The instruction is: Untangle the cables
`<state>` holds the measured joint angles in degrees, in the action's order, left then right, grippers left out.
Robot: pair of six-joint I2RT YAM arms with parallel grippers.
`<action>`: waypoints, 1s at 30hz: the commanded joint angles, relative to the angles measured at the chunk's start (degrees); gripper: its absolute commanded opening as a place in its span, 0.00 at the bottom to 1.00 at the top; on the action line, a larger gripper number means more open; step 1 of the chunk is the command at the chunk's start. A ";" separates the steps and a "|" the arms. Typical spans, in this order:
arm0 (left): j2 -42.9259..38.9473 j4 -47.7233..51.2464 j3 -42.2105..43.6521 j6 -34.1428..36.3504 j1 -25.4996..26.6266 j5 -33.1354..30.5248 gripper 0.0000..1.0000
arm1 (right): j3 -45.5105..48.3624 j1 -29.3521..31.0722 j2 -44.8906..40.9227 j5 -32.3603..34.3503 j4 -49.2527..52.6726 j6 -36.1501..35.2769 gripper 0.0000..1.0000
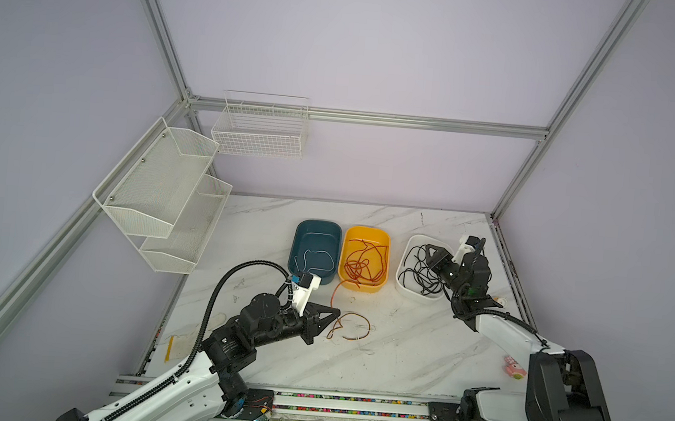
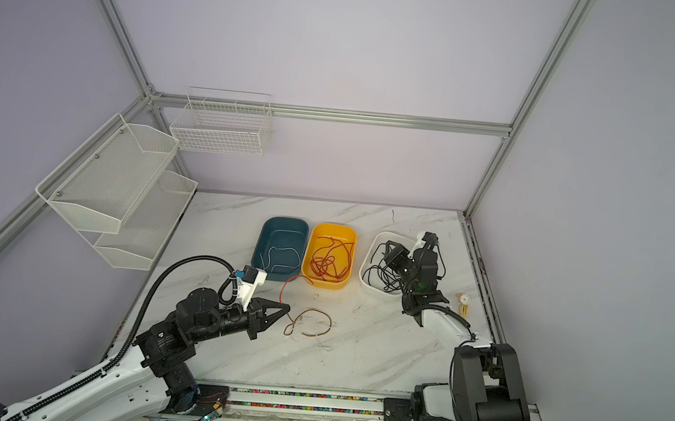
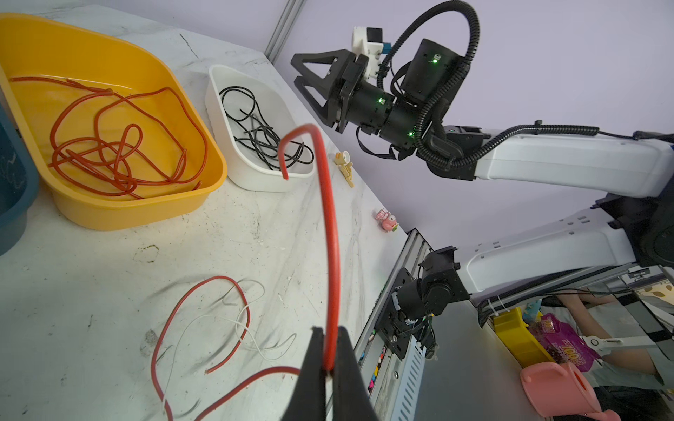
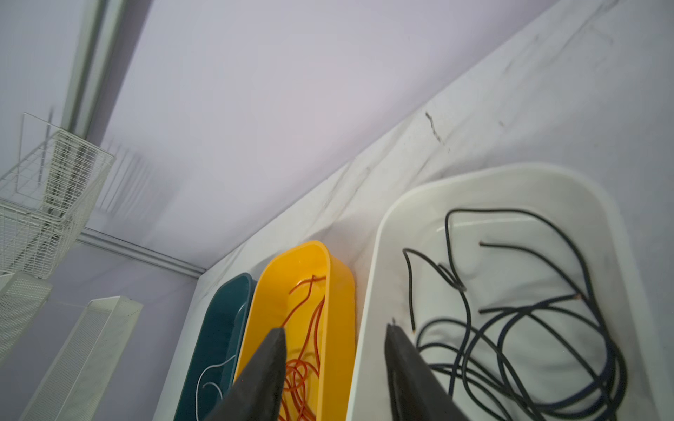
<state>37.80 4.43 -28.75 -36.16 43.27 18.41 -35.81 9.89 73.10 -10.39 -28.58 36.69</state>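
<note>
On the surface (image 1: pixel 398 358), three bins (image 1: pixel 362 287) are sitting in a row, the left pincer (image 1: pixel 336 313) is clenching one red cable (image 3: pixel 330 233) crossing one white cable (image 3: pixel 219 317), and the right pincer (image 4: pixel 335 328) is hovering released above the white bin (image 1: pixel 414 293) holding black cables (image 1: pixel 416 268)

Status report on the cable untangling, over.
Left gripper shut on red cable. Right gripper open above white bin of black cables. White cable crosses red cable on the table.

Purple packet (image 3: pixel 563 337): "100". Other print illegible.
</note>
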 commanded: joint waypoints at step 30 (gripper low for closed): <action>23.16 9.96 -53.07 12.08 -0.29 -6.26 0.00 | 10.96 27.79 -18.04 -16.25 -2.52 -9.64 0.68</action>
<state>60.51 14.52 -75.16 -26.89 43.22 14.02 -25.80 35.86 56.71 -26.00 -24.80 26.94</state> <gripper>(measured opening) 0.048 0.678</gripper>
